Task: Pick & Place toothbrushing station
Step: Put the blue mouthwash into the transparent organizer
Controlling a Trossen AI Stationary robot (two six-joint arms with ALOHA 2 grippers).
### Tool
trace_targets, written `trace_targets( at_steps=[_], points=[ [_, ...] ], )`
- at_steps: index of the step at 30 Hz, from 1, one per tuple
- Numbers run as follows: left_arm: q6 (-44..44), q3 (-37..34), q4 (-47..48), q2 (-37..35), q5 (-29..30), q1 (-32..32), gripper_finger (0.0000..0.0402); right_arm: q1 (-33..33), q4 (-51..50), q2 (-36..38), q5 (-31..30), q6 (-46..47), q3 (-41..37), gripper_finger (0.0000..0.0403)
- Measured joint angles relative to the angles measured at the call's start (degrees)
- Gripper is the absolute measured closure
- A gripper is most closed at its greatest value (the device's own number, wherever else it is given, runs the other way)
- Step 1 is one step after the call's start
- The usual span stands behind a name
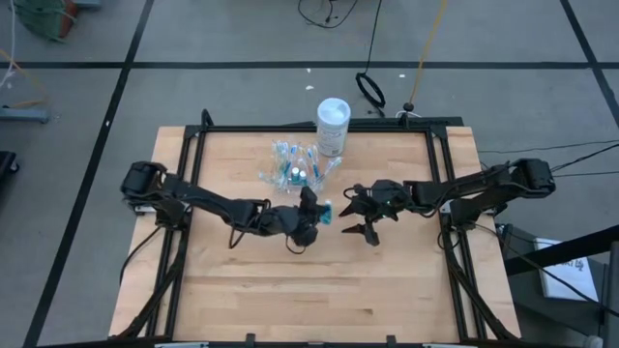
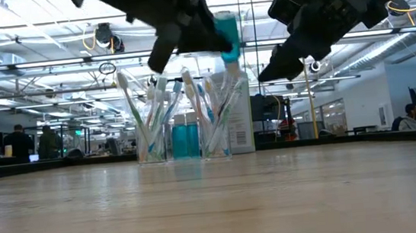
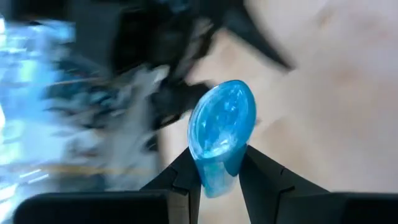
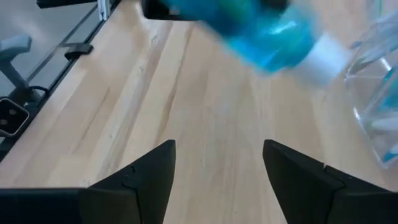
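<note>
Mouthwash bottle (image 3: 219,140) is hanging above the table (image 1: 242,290), pinched by the left hand (image 1: 311,215), probably for carrying. Its long axis is standing nearly upright in the low view. The right hand (image 1: 366,215) is waiting beside it, partly open and empty. Farther back, cups of toothbrushes (image 2: 181,119) are standing.

From my seat the near half of the table (image 1: 319,300) lies bare, so I can bring either arm in there freely. The far middle is crowded: clear cups (image 1: 290,166) bristling with toothbrushes (image 2: 158,110) stand just beside the white container (image 1: 333,126). Mid-table, the left gripper (image 1: 314,215) holds a blue mouthwash bottle (image 1: 326,210) up off the wood, and the right gripper (image 1: 360,215), fingers spread, sits near it, leaving only a slim gap between them.
</note>
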State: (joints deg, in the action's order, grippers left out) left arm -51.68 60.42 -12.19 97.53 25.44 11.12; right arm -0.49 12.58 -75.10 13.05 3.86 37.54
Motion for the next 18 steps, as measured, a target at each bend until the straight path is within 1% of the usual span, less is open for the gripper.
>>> trace_targets(
  at_steps=[2, 4, 6, 9, 11, 13, 16, 18],
  points=[
    [-3.83, 0.01, -1.60, -0.31, 6.93, 0.82, 0.0314, 0.02, 1.44, 0.06, -1.59, 0.62, 0.00, 0.0165],
    [-6.77, 0.04, -1.47, -0.29, 12.07, 1.42, 0.0314, 0.01, 3.39, 0.06, -4.58, 3.23, -0.04, 0.0165],
    [-8.69, -0.01, -0.90, -0.12, 14.32, 1.78, 0.0314, -0.16, 6.15, 0.06, -8.59, 6.87, -0.04, 0.0165],
    [-9.60, -0.02, -1.11, -0.15, 15.18, 2.84, 0.0314, -0.71, 9.02, 0.06, -12.77, 11.99, -0.04, 0.0165],
    [-10.87, -0.02, -1.08, -0.15, 16.86, 3.70, 0.0314, -1.15, 10.94, 0.06, -12.97, 15.10, -0.04, 0.0165],
    [-13.36, -0.02, -0.94, -0.15, 19.77, 4.44, 0.0314, -1.43, 13.03, 0.06, -12.05, 18.82, -0.04, 0.0165],
    [-17.36, -0.02, -1.16, -0.15, 24.23, 5.21, 0.0314, -1.44, 15.76, 0.06, -7.88, 24.10, -0.04, 0.0165],
    [-20.40, -0.02, -1.30, -0.15, 26.06, 5.66, 0.0314, -1.42, 17.16, 0.06, -5.39, 27.88, -0.04, 0.0165]
  ],
)
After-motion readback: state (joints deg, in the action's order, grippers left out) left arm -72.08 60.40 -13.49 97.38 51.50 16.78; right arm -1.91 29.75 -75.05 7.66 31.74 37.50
